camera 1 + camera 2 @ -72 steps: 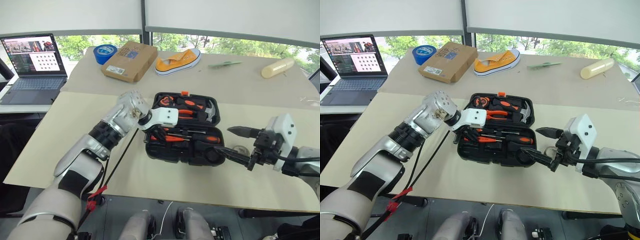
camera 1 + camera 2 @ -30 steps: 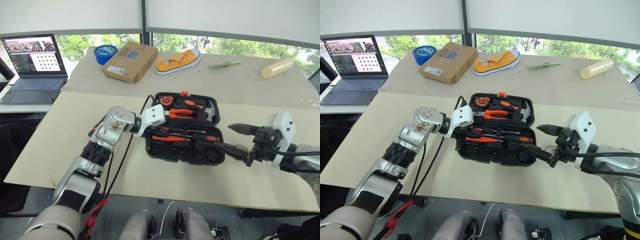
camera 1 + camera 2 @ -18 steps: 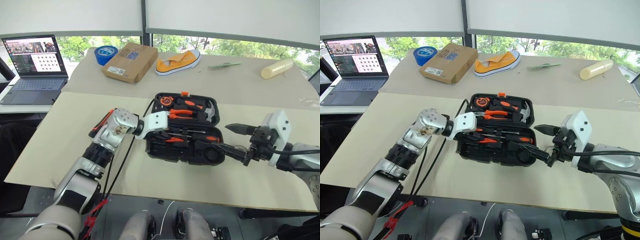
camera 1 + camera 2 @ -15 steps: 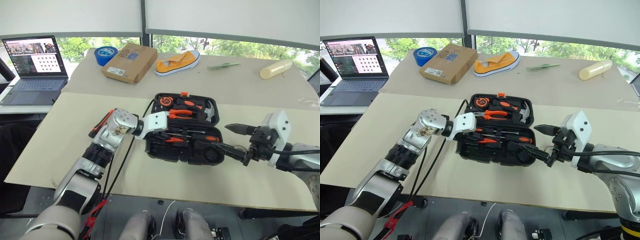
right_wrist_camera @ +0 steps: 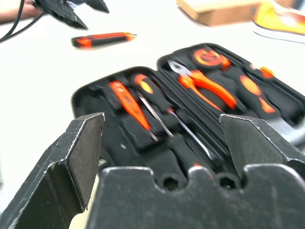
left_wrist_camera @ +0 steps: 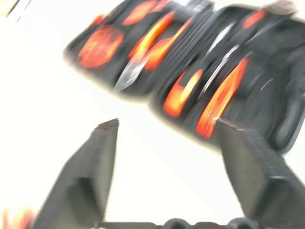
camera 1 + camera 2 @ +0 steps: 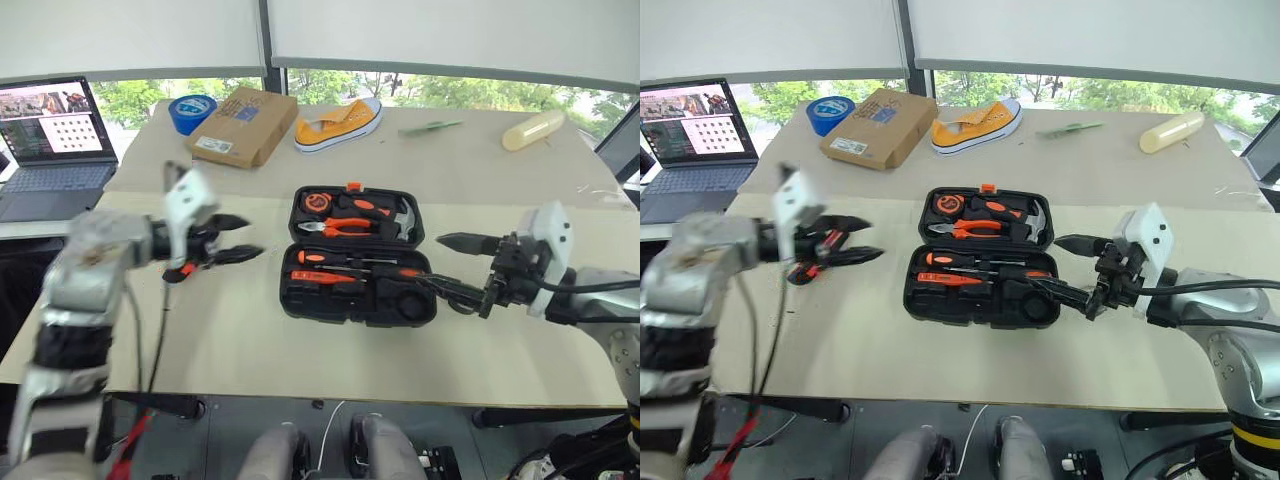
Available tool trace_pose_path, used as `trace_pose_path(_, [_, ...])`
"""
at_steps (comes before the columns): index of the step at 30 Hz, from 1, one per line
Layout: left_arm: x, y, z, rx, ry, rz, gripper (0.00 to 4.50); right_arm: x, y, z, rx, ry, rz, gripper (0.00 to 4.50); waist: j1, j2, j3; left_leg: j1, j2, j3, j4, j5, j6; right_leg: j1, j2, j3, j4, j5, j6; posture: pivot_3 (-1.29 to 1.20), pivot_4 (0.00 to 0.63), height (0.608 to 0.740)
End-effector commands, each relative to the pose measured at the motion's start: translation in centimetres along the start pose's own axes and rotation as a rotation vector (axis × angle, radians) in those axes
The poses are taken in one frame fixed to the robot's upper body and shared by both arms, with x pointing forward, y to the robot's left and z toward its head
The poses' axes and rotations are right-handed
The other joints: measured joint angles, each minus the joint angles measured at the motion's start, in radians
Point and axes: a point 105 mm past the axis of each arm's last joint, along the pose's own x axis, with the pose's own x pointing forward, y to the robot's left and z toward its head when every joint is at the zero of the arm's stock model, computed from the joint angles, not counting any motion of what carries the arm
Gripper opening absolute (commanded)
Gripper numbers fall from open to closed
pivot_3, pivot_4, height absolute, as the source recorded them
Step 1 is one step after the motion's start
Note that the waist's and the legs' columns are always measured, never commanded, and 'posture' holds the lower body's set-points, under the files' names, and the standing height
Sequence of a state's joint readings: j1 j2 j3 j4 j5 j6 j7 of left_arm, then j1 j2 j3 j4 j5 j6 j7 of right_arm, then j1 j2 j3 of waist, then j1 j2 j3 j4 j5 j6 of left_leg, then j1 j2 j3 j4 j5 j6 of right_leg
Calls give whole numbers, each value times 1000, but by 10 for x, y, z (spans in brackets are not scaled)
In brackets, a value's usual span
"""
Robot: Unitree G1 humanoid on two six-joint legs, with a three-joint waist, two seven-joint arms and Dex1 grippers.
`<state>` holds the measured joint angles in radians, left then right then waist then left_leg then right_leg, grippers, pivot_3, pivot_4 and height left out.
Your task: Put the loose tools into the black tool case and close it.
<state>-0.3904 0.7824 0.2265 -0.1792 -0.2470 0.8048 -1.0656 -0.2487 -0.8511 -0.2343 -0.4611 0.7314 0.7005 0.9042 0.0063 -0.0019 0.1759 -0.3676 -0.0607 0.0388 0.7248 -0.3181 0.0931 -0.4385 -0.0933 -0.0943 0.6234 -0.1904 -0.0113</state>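
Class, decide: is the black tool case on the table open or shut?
Open. The tool case lies flat with both halves spread, and its pliers and screwdrivers are exposed.

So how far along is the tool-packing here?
Done: two screwdrivers lie in the open black tool case. In hand: nothing. The open left gripper hovers by the utility knife on the table, and the right gripper is open beside the case. Left: knife in, lid shut.

Black tool case (image 7: 358, 300) with orange-handled tools inside and an orange latch (image 7: 353, 186) — orange-and-black utility knife (image 5: 103, 38) on the beige tabletop (image 7: 300, 350); blue tape roll (image 7: 190, 112), yellow shoe (image 7: 337, 119), brown cardboard box (image 7: 241, 125)
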Motion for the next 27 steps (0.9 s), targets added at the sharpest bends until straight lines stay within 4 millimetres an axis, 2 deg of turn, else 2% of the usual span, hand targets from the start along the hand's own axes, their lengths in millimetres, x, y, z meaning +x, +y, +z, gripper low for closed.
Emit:
trace_pose_path(1, [-45, 18, -19, -46, 33, 213, 4476, 7, 6, 15, -50, -30, 88, 4500, 7, 0, 0, -1, 0, 0, 1, 0, 0, 0, 0, 0, 0, 0, 0, 0, 150, 731])
trace_pose_path(5, [-70, 33, -49, -110, 96, 357, 4476, 14, 6, 19, -59, -37, 129, 4500, 19, -1, 0, -1, -1, -2, 1, -1, -2, 0, -1, 0, -1, 0, 0, 0, 150, 731])
trace_pose_path(7, [-75, 43, -57, -122, 110, 409, 4476, 17, 4, 20, -63, -36, 143, 4500, 22, -1, 0, -1, -2, -2, 1, -3, -5, 1, -1, 0, -1, 0, 0, 0, 150, 731])
trace_pose_path(11, [-49, 52, -46, -97, 73, 361, 4476, 22, 5, 20, -60, -35, 164, 4500, 31, -1, 0, -1, -2, -2, 1, -4, -8, 1, -1, 0, -1, 0, 0, 0, 150, 731])
trace_pose_path(15, [-24, 63, -44, -68, 112, 331, 4476, 25, 6, 21, -58, -36, 179, 4500, 31, -1, 0, -1, -4, -2, 1, -4, -7, 0, -2, 0, 0, 0, 0, 0, 150, 731])
trace_pose_path(20, [7, 65, -40, -45, 175, 274, 4476, 29, 9, 21, -58, -39, 188, 4500, 18, -1, 0, -1, -4, -2, 0, 0, -1, -1, -1, -1, 1, 0, 0, 0, 150, 731])
trace_pose_path(27, [26, 65, -51, -32, 281, 276, 4476, 31, 11, 19, -57, -37, 185, 4500, 6, -1, 0, -1, -4, -2, 0, 0, -1, -1, -1, -1, 1, 0, 0, 0, 150, 731])
